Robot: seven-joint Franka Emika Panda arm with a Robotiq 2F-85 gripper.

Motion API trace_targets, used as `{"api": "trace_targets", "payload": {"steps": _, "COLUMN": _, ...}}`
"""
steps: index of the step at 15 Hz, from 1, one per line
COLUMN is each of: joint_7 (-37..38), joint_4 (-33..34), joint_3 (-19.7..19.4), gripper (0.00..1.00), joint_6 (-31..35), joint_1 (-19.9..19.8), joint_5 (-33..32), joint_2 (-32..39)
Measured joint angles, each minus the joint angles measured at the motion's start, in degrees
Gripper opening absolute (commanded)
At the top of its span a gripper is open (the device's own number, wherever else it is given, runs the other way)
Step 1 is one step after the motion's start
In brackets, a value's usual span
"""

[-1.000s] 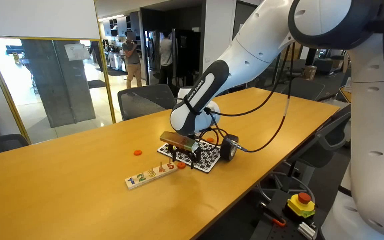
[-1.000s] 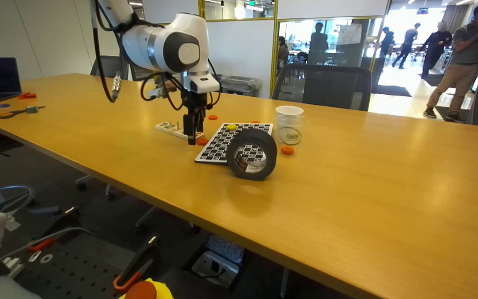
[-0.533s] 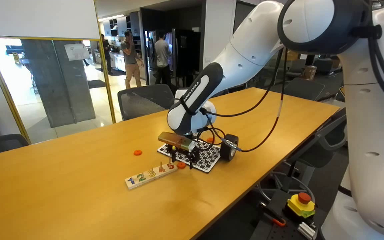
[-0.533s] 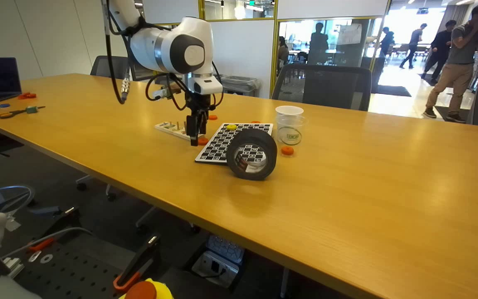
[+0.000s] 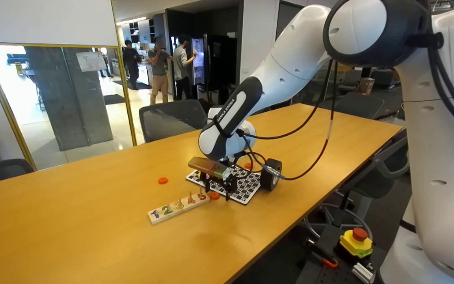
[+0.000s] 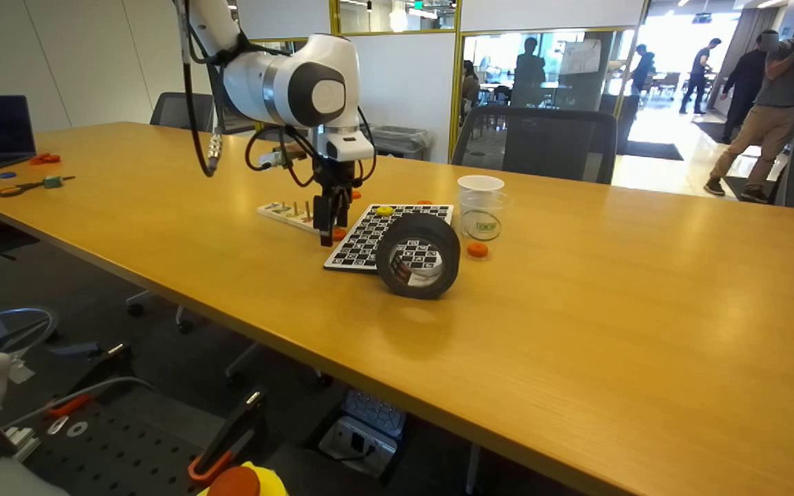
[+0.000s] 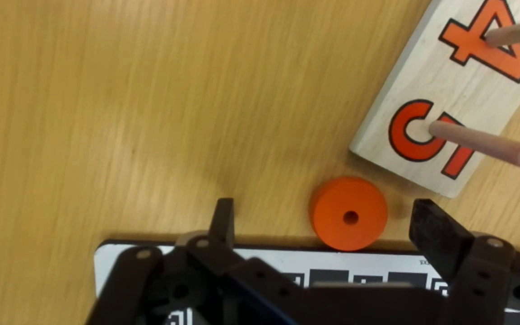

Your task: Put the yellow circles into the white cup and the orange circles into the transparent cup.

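Note:
My gripper [image 7: 325, 219] stands open above the table. An orange circle [image 7: 343, 203] lies between its fingers, closer to the right one in the wrist view; neither finger touches it. Other orange circles show in an exterior view: one far back [image 6: 355, 195], one behind the board [image 6: 424, 202], and one at the base of the transparent cup [image 6: 492, 210]; I cannot tell whether it is inside. The white cup [image 6: 480, 183] stands just behind that cup. A yellow circle [image 6: 384, 211] rests on the checkered board. No cup can be made out where the arm stands in an exterior view.
The checkered board [image 7: 282, 257] runs under my gripper, its edge against or near the orange circle. A wooden number board [image 7: 449, 99] with upright pegs lies close to the right finger. A black tape roll [image 6: 431, 227] stands at the board's near corner. Pliers [image 6: 21, 187] lie farther off.
In an exterior view my gripper has shifted slightly to the right and down, toward the orange circle by the number board. Its jaws stay open. The circles and cups have not moved.

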Motion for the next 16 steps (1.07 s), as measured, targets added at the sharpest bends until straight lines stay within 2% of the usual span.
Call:
{"api": "trace_targets", "payload": {"steps": 7, "joint_7": 0.1, "joint_4": 1.1, "joint_3": -0.1, "gripper": 0.20, "joint_6": -0.2, "joint_1": 0.2, "joint_5": 0.0, "joint_2": 0.4}}
{"api": "trace_targets", "payload": {"steps": 13, "joint_7": 0.2, "joint_4": 1.3, "joint_3": -0.4, "gripper": 0.22, "joint_6": -0.3, "joint_1": 0.3, "joint_5": 0.0, "joint_2": 0.0}}
{"api": "trace_targets", "payload": {"steps": 16, "joint_7": -0.3, "joint_4": 0.6, "joint_3": -1.2, "gripper": 0.22, "joint_6": 0.9, "joint_1": 0.0, "joint_5": 0.0, "joint_2": -2.6}}
